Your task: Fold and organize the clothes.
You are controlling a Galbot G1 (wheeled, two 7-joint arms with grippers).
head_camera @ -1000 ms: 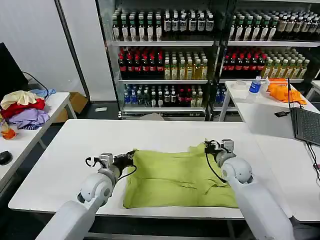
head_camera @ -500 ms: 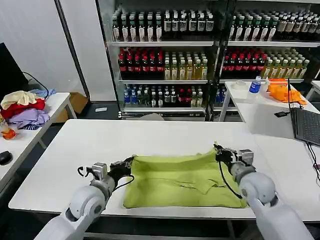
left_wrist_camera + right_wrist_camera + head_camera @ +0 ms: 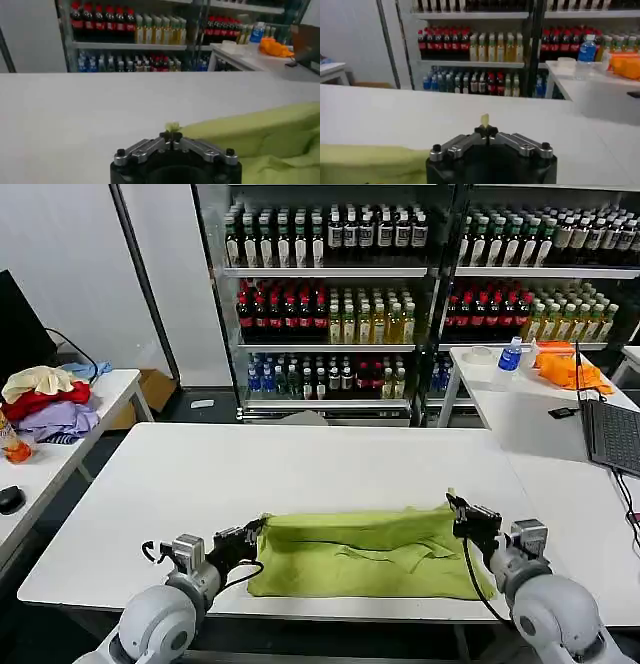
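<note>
The shirt lies on the white counter, close to the near edge. It is yellow-green and looks like a long flat strip, with its far edge doubled over toward the robot.

The left hand is at the shirt's left end. Its fingers are pinched tight, and in the left wrist view a small tuft of green cloth pokes out between the tips of the left hand. So it has hold of that corner.

The right hand is at the shirt's right end, near the top corner. Its fingers are closed tight too. In the right wrist view a thin bit of pale green sticks up from the closed tips of the right hand, so it grips cloth as well.

I think the robot is in the middle of a fold. Both hands hold the far edge and bring it down over the near half. The fold is not done yet, since the two edges are still well apart.

Next, both hands should lay the edge down flat and even, then let go. If one hand goes lower than the other, the fold could come out crooked. The cloth is soft and may bunch up in the middle.
</note>
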